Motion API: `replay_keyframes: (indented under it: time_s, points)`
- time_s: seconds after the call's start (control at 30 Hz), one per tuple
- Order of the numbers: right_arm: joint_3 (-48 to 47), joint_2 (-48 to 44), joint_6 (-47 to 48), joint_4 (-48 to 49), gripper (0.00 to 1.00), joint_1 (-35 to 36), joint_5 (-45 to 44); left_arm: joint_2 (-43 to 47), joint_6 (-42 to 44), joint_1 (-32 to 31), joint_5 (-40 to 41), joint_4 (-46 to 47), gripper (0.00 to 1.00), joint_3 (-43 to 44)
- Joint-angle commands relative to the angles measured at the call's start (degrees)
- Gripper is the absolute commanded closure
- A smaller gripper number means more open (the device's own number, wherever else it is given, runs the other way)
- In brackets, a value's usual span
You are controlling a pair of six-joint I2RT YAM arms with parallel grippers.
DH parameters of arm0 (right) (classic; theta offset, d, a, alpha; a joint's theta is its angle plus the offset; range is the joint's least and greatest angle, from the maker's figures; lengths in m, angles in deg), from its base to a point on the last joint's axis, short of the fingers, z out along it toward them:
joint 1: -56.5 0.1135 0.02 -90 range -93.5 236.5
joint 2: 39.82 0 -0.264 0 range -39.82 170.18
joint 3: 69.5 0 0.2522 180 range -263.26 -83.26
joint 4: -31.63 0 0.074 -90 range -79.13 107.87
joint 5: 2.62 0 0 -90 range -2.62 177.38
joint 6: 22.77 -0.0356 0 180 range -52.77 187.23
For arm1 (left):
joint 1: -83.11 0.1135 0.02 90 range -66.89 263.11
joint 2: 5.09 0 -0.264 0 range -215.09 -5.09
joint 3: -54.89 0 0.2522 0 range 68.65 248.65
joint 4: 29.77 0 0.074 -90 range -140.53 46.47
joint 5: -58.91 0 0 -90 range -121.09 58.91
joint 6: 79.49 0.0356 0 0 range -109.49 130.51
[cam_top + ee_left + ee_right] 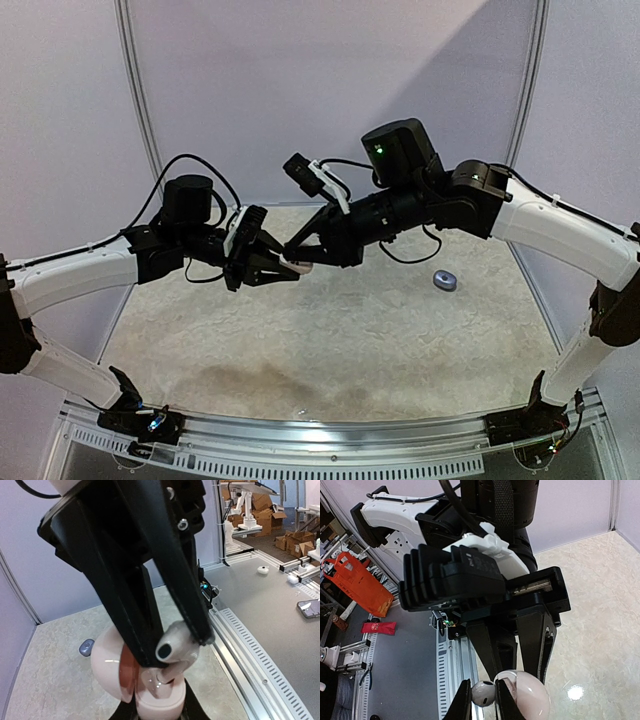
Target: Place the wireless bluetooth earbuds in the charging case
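Right wrist view: right hand [482, 703] clamps an earbud [483, 692] just beside the open charging case [529, 696], which left hand [160, 711] grips.

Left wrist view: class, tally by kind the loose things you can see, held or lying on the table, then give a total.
Pink charging case, lid open: 1
Earbud, gripped just above the case: 1
Grey-blue oval item on the table: 1
Total: 3
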Motion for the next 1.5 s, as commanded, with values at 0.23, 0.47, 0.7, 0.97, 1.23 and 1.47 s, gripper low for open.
replay_keyframes:
  time_s: [0.23,0.47,0.7,0.97,1.23,1.47]
  points:
    - [0.0,2.9,-0.4,-6.6,0.99,-2.2,6.4,0.9,6.4,0.2,-0.1,2.2,1.00,-0.1]
    - [-2.6,4.4,0.5,-9.8,0.99,-2.3,5.8,1.3,9.8,0.2,-0.2,1.8,1.00,-0.5]
    - [-2.6,4.8,-0.3,-10.7,0.97,-2.5,1.7,1.7,12.2,0.1,-0.4,2.5,1.00,-0.7]
    - [-3.7,5.6,-0.6,-10.9,0.91,-2.8,-0.7,1.7,6.7,0.1,-2.3,2.6,1.00,-0.8]
    - [-3.9,5.9,0.0,-11.9,0.86,-2.9,-1.7,1.5,3.5,0.1,-2.5,2.7,1.00,-0.4]
    - [-3.3,5.7,0.1,-12.8,0.82,-3.3,-2.0,1.4,3.0,0.1,-2.5,2.7,1.00,-0.2]
